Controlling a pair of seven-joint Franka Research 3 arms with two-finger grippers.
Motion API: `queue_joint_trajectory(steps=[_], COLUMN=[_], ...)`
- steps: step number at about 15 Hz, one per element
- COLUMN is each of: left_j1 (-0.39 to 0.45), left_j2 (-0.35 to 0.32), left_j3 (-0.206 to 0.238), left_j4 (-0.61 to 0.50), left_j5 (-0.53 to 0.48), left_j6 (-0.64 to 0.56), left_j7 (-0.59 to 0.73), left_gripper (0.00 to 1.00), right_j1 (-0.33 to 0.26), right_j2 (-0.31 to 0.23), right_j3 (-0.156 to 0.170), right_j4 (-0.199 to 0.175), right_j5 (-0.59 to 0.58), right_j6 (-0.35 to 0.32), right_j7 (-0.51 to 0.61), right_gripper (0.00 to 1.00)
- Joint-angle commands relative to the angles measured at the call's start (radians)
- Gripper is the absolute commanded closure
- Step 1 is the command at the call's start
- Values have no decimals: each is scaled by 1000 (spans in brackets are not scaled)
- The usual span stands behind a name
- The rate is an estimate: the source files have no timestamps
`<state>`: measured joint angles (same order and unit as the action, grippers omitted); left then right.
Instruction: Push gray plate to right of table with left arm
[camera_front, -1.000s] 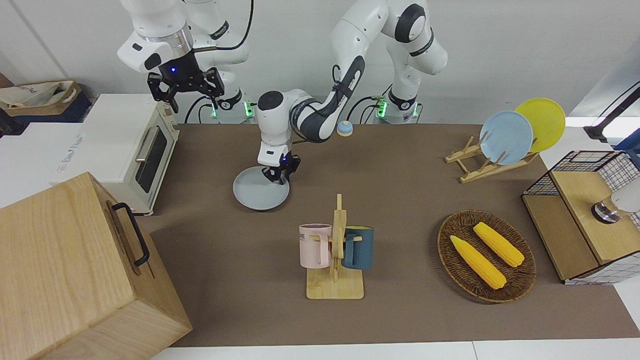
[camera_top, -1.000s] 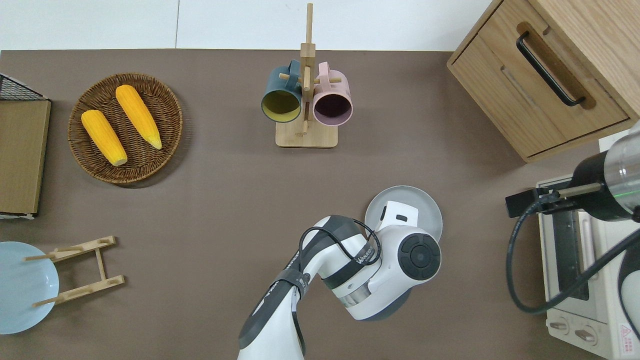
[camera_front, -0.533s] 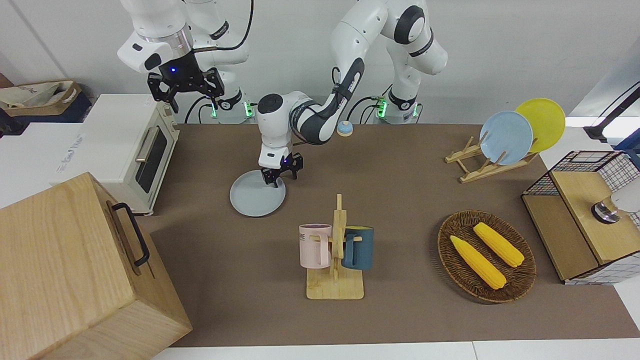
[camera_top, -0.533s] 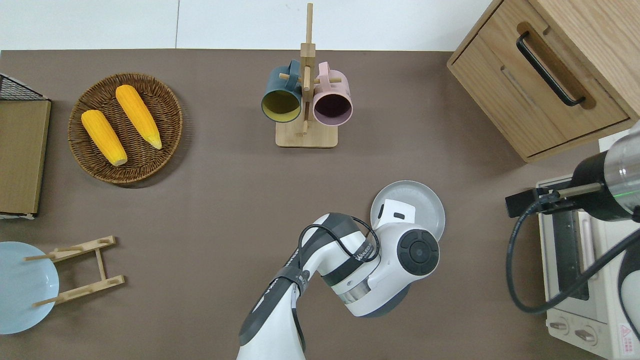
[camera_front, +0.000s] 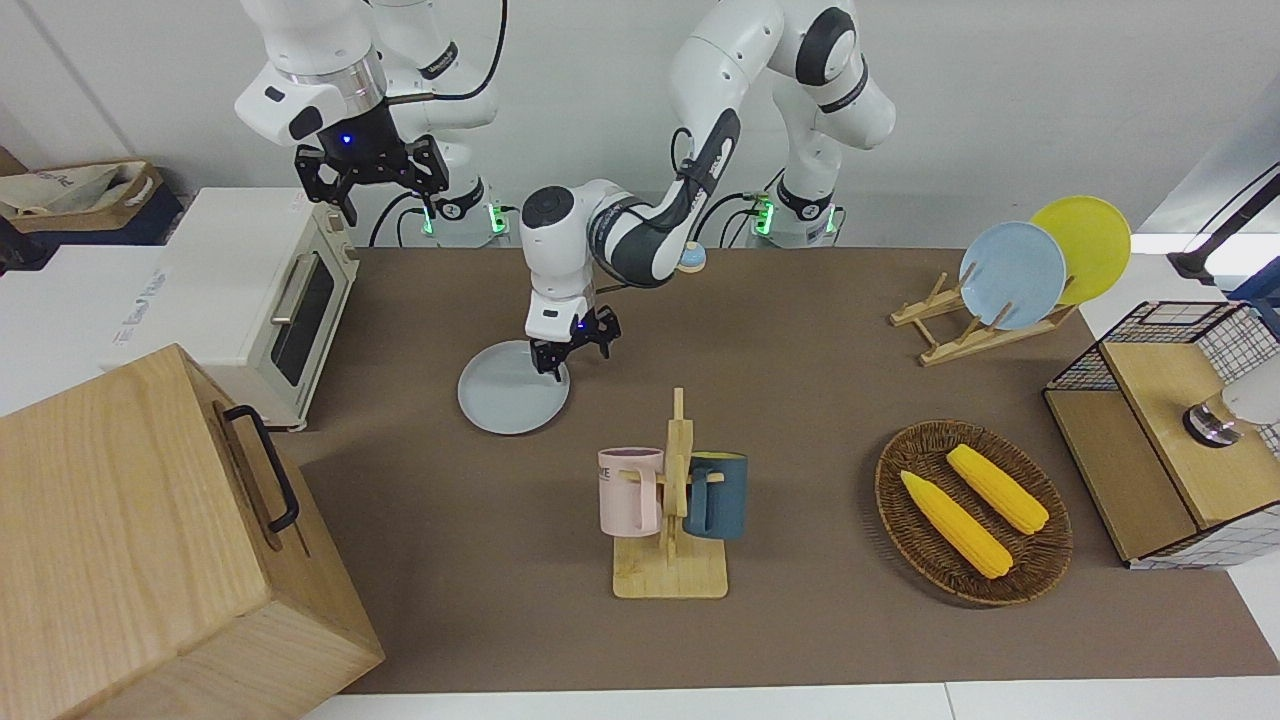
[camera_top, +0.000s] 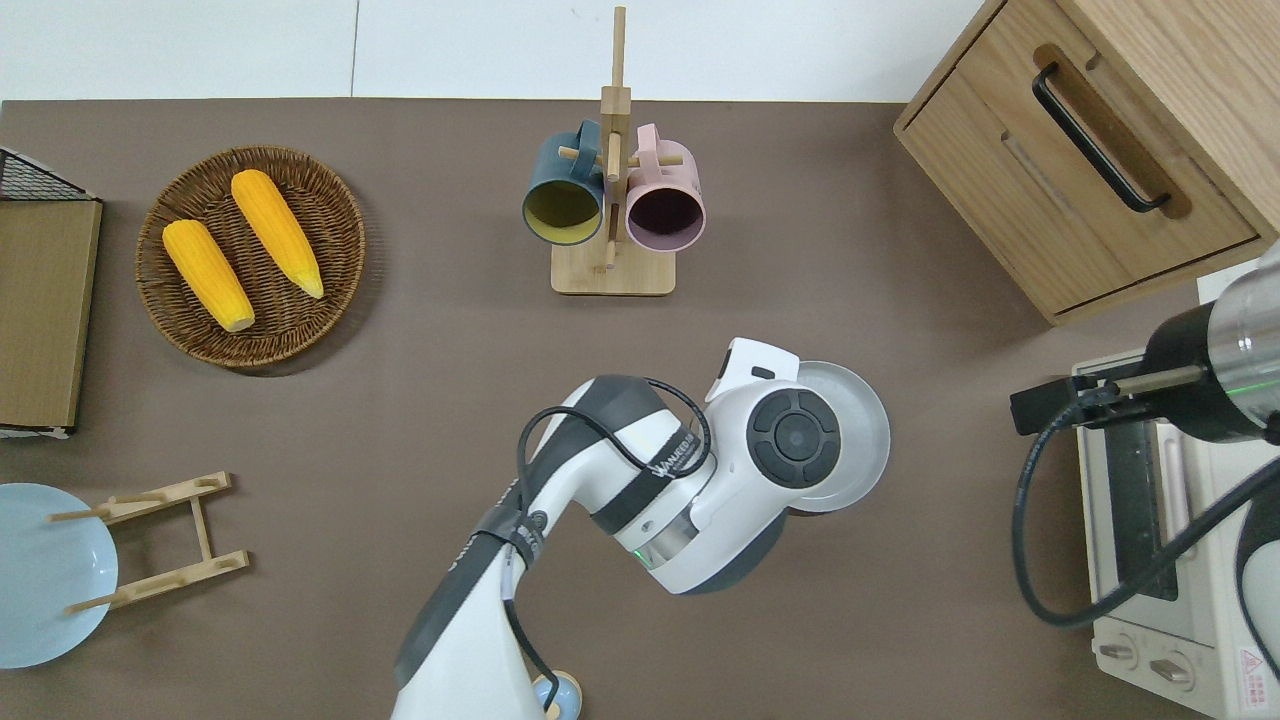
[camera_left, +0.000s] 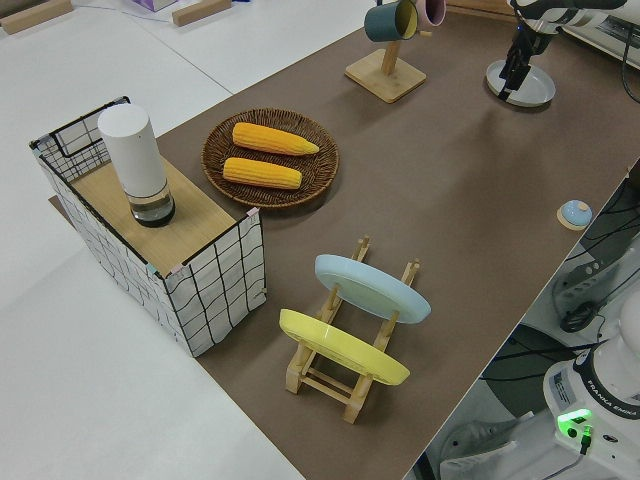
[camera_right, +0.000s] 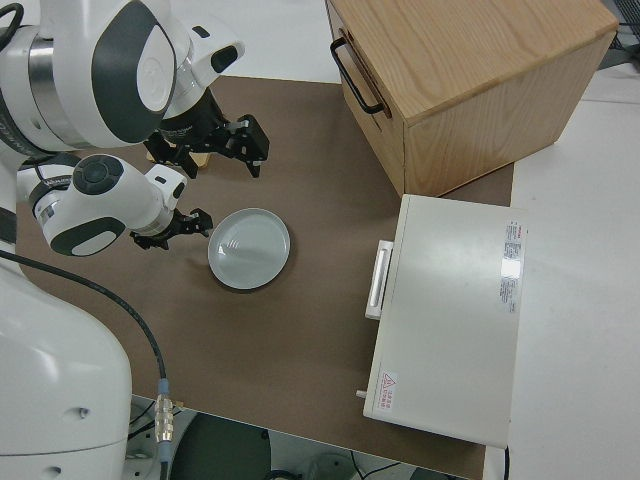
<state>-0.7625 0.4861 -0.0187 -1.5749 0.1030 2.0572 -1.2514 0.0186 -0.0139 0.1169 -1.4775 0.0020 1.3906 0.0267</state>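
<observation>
Fingers (camera_front: 555, 362) of the left arm (camera_front: 640, 235) spread open, gripping nothing, low at the plate (camera_front: 512, 388) rim, lifting away from it; right arm parked.

**Left arm low, right arm parked**

Left arm (camera_front: 655, 225) folded down, wrist vertical, elbow at 1 o'clock from it in front view. Left gripper (camera_front: 572, 357) points down, fingers spread apart, tips near table level. Right gripper (camera_front: 372, 185) parked, raised, fingers apart.
</observation>
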Motion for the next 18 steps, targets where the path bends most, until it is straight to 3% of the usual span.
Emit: queue_joint_trajectory(steps=[1, 10, 18], left_j1=[95, 331, 557], left_j2=[-84, -239, -291], left_j3=[-10, 0, -1], left_j4=[-10, -11, -10], left_j5=[-9, -65, -69], left_j6=[-129, -310, -356], left_j7=[174, 597, 926], left_gripper=[9, 9, 7], right_j1=[-20, -20, -20], right_j2=[-3, -3, -3], right_j3=[13, 15, 15], right_j4=[8, 8, 8], right_j5=[10, 10, 10], right_j6=[-15, -16, -15], right_j7=[2, 1, 1], right_gripper=[17, 17, 17])
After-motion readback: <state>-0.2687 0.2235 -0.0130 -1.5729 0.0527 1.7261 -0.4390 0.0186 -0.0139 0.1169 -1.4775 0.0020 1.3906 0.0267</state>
